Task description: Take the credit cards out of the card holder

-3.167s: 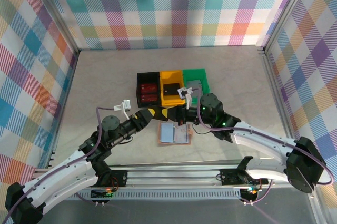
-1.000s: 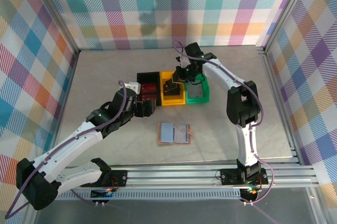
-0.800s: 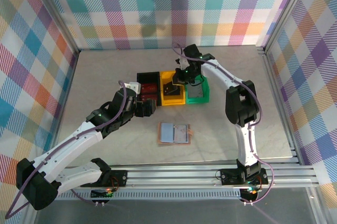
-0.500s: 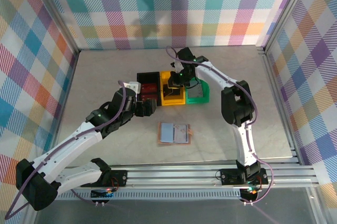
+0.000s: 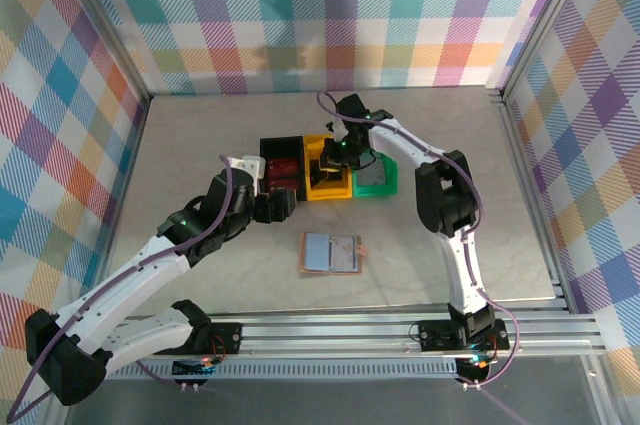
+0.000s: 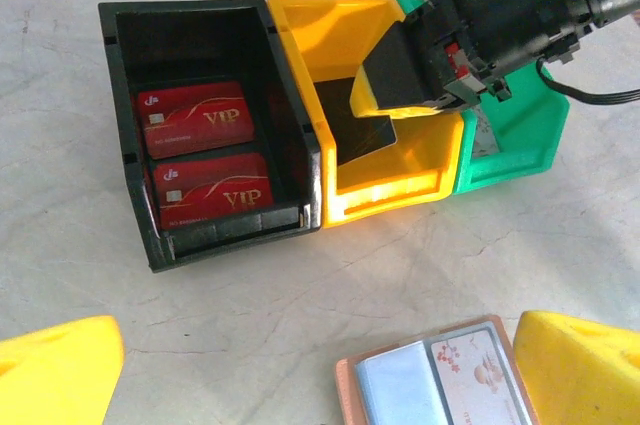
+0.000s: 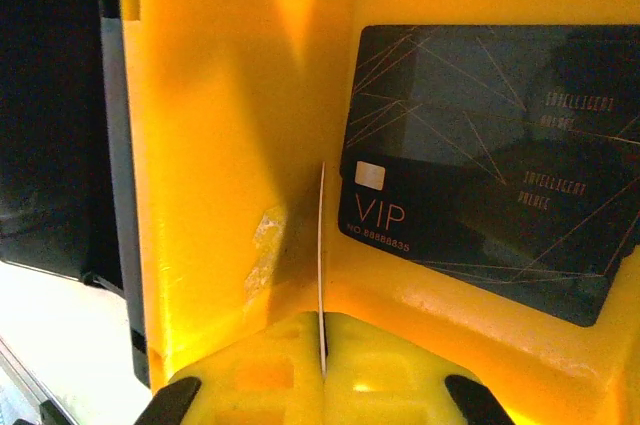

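The card holder (image 5: 332, 253) lies open on the table, tan leather with a pale blue pocket and a pale flowered card (image 6: 482, 377) in its right half. My left gripper (image 6: 320, 385) hovers open just behind the card holder (image 6: 440, 390), its yellow fingers (image 6: 55, 375) wide apart. My right gripper (image 5: 328, 157) hangs over the yellow bin (image 5: 327, 188), shut on a thin credit card (image 7: 322, 245) seen edge-on between its fingertips (image 7: 322, 350). Black VIP cards (image 7: 480, 175) lie flat in the yellow bin (image 7: 220, 145) below it.
A black bin (image 6: 290, 145) holding two red VIP cards (image 6: 200, 135) stands left of the yellow bin (image 6: 390, 195). A green bin (image 5: 375, 173) stands to its right. Bare table lies between the bins and the card holder. Checked walls enclose the table.
My right gripper has carried the card away from my left gripper to over the yellow bin and lowered it. My left arm has shifted aside and opened its gripper wider.
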`<act>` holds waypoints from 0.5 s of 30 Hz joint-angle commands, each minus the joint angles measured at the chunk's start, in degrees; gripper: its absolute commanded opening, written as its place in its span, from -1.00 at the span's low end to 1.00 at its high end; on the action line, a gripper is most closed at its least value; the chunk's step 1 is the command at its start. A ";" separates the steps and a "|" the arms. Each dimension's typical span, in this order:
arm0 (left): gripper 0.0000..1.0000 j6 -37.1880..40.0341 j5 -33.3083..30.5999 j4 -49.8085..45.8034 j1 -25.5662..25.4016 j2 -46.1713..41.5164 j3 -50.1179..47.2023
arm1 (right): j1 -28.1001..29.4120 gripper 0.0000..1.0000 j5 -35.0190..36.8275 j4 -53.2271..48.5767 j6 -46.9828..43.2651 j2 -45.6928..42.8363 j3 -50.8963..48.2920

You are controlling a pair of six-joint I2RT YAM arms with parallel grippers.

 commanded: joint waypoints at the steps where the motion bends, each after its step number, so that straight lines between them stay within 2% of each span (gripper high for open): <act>1: 0.99 0.29 1.02 0.67 0.56 -0.76 -0.51 | 1.02 -1.00 0.40 0.50 0.74 0.50 -0.69; 7: 0.99 0.38 1.42 0.36 0.54 -1.19 -0.31 | 1.62 -0.94 1.95 0.19 0.48 -0.42 -1.54; 15: 0.99 0.29 1.77 -0.22 0.52 -2.01 0.04 | 2.27 -0.49 3.97 -1.17 -0.41 -1.52 -1.75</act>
